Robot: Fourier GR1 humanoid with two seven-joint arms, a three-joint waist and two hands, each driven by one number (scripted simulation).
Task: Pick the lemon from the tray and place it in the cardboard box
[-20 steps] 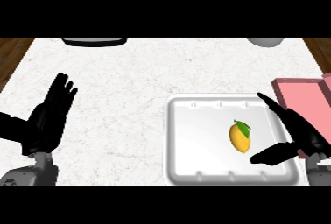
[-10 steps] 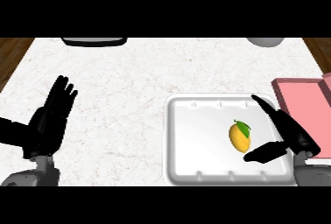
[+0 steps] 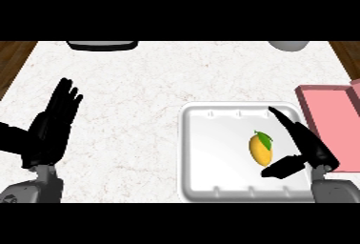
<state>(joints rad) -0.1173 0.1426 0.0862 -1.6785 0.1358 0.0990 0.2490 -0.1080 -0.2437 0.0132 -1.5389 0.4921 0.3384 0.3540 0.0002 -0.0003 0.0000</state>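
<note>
The lemon [image 3: 261,148] lies in the right half of the white tray [image 3: 211,143], at the lower right of the frame, on its side with its green leaf pointing up. It sits free on the tray floor, nothing gripping it.

The right hand [image 3: 306,147] is over the tray's right side, just beside the lemon. Its fingers stretch straight toward the upper left along the fruit's right flank, and the thumb juts out below the fruit. The hand is spread, holding nothing. This stance looks like a bracket for a side grasp: fingers on one side, thumb on the other, so that closing would trap the lemon between them. Whether any finger touches the fruit cannot be told.

The pink box [image 3: 329,114] stands at the right edge, just beside the tray, so the carry should be short.

The left hand [image 3: 53,124] rests at the left of the frame, fingers up and relaxed, well apart from the tray, out of the way.
</note>
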